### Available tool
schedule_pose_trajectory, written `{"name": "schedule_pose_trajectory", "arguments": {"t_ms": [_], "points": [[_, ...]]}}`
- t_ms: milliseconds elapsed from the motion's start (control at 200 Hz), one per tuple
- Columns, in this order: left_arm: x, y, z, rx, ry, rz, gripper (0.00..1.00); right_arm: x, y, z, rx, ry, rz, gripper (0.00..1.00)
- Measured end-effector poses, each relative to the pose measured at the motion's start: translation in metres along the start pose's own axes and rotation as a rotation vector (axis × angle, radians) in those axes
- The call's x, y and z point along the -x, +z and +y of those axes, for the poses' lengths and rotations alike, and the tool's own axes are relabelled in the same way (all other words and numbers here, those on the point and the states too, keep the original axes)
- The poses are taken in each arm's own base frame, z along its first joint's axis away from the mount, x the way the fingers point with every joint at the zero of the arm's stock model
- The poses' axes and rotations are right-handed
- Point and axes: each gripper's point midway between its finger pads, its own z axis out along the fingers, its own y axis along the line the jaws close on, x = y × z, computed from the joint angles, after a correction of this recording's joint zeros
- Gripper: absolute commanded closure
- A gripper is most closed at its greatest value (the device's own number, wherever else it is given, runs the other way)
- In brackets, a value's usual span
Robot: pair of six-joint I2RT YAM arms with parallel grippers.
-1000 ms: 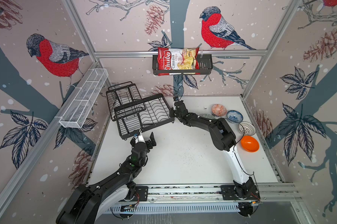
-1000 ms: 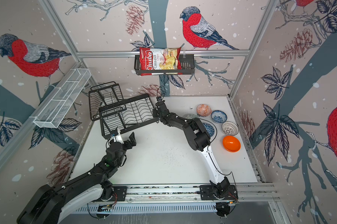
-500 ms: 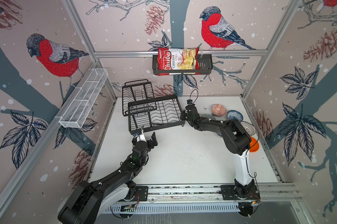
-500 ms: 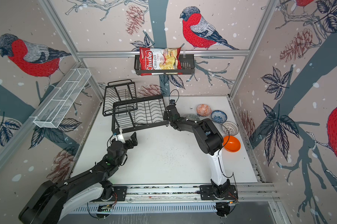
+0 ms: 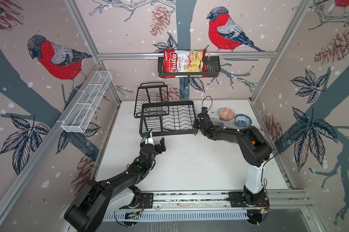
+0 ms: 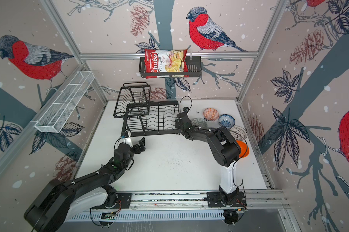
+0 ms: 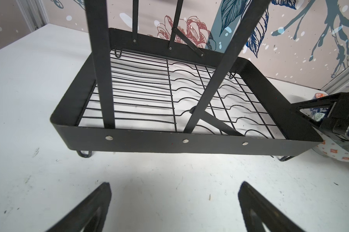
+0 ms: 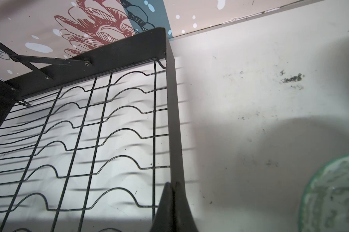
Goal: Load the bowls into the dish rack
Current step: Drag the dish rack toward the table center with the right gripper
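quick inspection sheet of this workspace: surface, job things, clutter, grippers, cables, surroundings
surface: white tabletop, dark specks and scuffs
dish rack: black dish rack at the back, no bowls in it
bowls: salmon-orange bowl, blue-white bowl, grey-green bowl, white lattice bowl and plain orange bowl on the table right of the rack; last three partly hidden by the right arm
clutter: nothing seen
grippers: left gripper open, over bare table in front of the rack; right gripper shut on the rack's right wall
cables: thin black cable looping above the right wrist
surroundings: chips bag in a black wall basket, white mesh shelf on the left wall, bird-print walls
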Motion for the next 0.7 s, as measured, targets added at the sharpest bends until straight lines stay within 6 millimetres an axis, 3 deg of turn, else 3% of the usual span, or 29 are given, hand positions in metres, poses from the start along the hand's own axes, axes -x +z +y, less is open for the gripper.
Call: {"name": "schedule_pose_trajectory", "arguments": {"t_ms": [160, 270, 415, 535, 695], "points": [[-0.001, 0.0, 0.005, 0.026, -0.013, -0.005, 0.02, 0.0, -0.004, -0.004, -0.024, -0.007, 0.027, 0.82], [0.001, 0.0, 0.011, 0.055, -0.035, -0.021, 0.02, -0.001, -0.005, -0.007, -0.049, -0.024, 0.062, 0.77], [0.012, -0.004, 0.014, 0.065, -0.064, -0.043, 0.02, 0.007, -0.007, 0.001, -0.045, -0.049, 0.064, 0.55], [0.028, -0.008, 0.037, 0.137, -0.143, -0.077, 0.02, 0.012, -0.007, 0.004, -0.047, -0.062, 0.058, 0.43], [0.036, -0.021, 0.076, 0.219, -0.269, -0.107, 0.02, 0.022, 0.003, 0.001, -0.062, -0.063, 0.035, 0.4]]}}
